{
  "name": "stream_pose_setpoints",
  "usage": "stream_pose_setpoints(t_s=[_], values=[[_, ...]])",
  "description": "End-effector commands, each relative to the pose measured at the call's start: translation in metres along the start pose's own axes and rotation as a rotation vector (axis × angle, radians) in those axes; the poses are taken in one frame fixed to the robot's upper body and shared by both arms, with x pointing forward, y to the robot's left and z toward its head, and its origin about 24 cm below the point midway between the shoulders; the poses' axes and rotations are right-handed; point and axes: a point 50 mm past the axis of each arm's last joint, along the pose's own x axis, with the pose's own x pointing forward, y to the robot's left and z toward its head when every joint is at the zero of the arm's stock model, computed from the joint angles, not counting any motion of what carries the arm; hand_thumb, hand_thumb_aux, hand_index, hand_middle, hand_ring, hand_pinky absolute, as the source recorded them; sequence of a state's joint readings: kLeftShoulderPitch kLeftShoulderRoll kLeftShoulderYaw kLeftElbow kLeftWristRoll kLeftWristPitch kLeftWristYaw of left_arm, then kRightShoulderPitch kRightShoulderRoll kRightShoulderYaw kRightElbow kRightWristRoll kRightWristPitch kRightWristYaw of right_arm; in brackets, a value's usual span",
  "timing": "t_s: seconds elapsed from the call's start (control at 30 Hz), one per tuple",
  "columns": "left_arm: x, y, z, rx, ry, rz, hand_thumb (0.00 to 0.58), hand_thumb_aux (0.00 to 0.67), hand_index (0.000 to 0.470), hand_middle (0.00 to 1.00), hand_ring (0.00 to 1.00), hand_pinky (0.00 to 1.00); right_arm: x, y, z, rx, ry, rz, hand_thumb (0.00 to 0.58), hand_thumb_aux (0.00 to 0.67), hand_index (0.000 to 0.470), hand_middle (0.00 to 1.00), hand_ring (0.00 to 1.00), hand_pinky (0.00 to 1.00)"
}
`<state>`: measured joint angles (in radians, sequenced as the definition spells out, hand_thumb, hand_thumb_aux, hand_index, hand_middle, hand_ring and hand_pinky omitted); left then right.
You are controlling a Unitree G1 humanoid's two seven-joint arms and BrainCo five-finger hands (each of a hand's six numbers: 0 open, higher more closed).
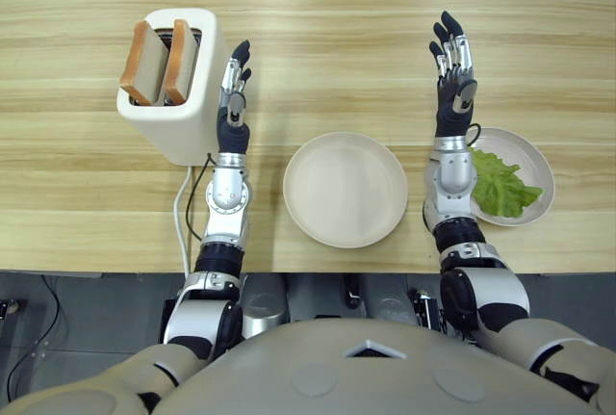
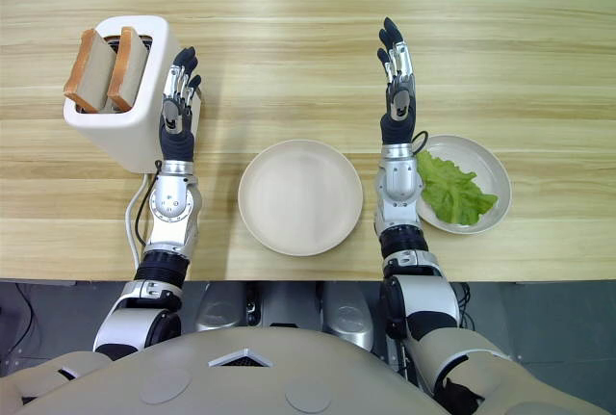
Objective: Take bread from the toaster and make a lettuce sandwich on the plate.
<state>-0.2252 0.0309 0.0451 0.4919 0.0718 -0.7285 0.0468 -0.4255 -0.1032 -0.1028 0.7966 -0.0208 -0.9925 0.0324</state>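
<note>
On the tabletop, far left: white toaster with two bread slices sticking up from its slots. Just beside its right wall, left hand, fingers straight and released, holding nothing. In the middle, bare plate. Further right, right hand, fingers likewise stretched out and released, forearm crossing the left edge of a smaller dish carrying the lettuce.

Toaster: cream-white. Bread slices: tan faces, brown crusts. Plate: plain beige. Lettuce: bright green. Table: light wood, striped grain.
</note>
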Motion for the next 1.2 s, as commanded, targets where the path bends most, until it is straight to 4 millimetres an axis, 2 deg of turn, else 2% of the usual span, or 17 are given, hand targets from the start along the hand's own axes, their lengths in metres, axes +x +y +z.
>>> stream_pose_setpoints(t_s=[0.03, 0.7, 0.77, 0.93, 1.07, 1.2], values=[[-0.001, 0.000, -0.002, 0.013, 0.016, -0.017, 0.000, 0.000, 0.000, 0.00, 0.00, 0.00, -0.001, 0.000, 0.000, 0.004, 0.003, 0.001, 0.000, 0.000, 0.000, 0.00, 0.00, 0.00], [0.000, 0.001, 0.002, 0.039, -0.021, -0.029, 0.000, 0.000, 0.000, 0.00, 0.00, 0.00, -0.001, 0.002, -0.001, 0.007, 0.007, 0.006, 0.000, 0.000, 0.000, 0.00, 0.00, 0.00], [0.001, 0.002, 0.012, 0.111, -0.081, -0.058, 0.000, 0.000, 0.000, 0.00, 0.00, 0.00, -0.001, 0.003, -0.001, 0.010, 0.008, 0.009, 0.000, 0.000, 0.000, 0.00, 0.00, 0.00], [0.010, 0.013, 0.061, 0.608, -0.338, -0.160, 0.000, 0.000, 0.000, 0.00, 0.00, 0.00, 0.001, 0.006, -0.002, 0.021, 0.012, 0.016, 0.000, 0.000, 0.000, 0.00, 0.00, 0.00], [0.016, 0.040, 0.102, 0.825, -0.415, -0.048, 0.000, 0.000, 0.000, 0.00, 0.00, 0.00, 0.004, 0.010, -0.004, 0.032, 0.022, 0.031, 0.000, 0.000, 0.000, 0.00, 0.00, 0.00], [0.018, 0.064, 0.127, 0.922, -0.403, 0.048, 0.000, 0.000, 0.000, 0.00, 0.00, 0.00, 0.004, 0.012, -0.004, 0.034, 0.024, 0.035, 0.000, 0.000, 0.000, 0.00, 0.00, 0.00]])
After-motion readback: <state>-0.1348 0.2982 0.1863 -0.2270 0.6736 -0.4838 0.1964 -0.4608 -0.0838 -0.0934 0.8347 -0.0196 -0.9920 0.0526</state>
